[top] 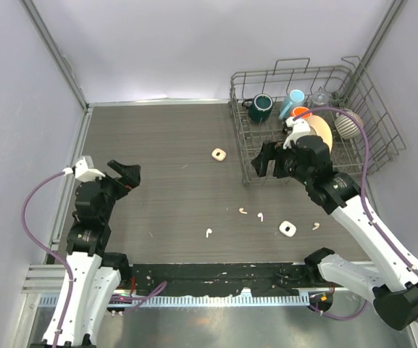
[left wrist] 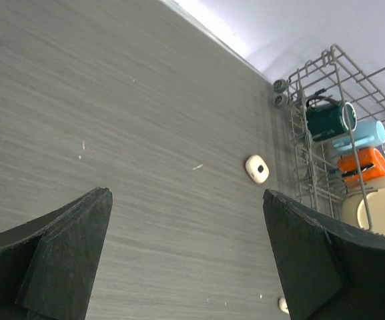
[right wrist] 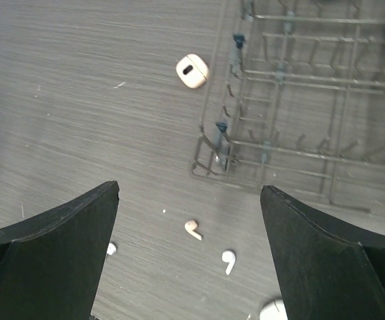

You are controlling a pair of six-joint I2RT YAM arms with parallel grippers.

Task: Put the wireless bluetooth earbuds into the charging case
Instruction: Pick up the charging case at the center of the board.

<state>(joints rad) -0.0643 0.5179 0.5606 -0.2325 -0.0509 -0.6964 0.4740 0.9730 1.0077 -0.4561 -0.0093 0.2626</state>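
Observation:
Several tiny white earbuds lie on the dark table: one (top: pixel 243 211), one (top: pixel 260 216), one (top: pixel 209 233) and one (top: pixel 316 226). One white charging case (top: pixel 219 154) lies mid-table, a second case (top: pixel 288 229) nearer the front. My right gripper (top: pixel 266 163) is open and empty, hovering by the rack's front corner. The right wrist view shows its open jaws (right wrist: pixel 189 189) above two earbuds (right wrist: pixel 193 229) (right wrist: pixel 228 260), a third (right wrist: pixel 111 249) by the left finger, and both cases (right wrist: pixel 192 71) (right wrist: pixel 272 311). My left gripper (top: pixel 125 174) is open and empty (left wrist: pixel 187 195) at the left, far from the case (left wrist: pixel 257 169).
A wire dish rack (top: pixel 245 156) stands at the back right with a green mug (top: pixel 260 107), a blue cup (top: pixel 292 103), an orange cup (top: pixel 301 112) and a cream plate (top: pixel 323 130). Grey walls enclose the table. A black rail runs along the front edge (top: pixel 216 272).

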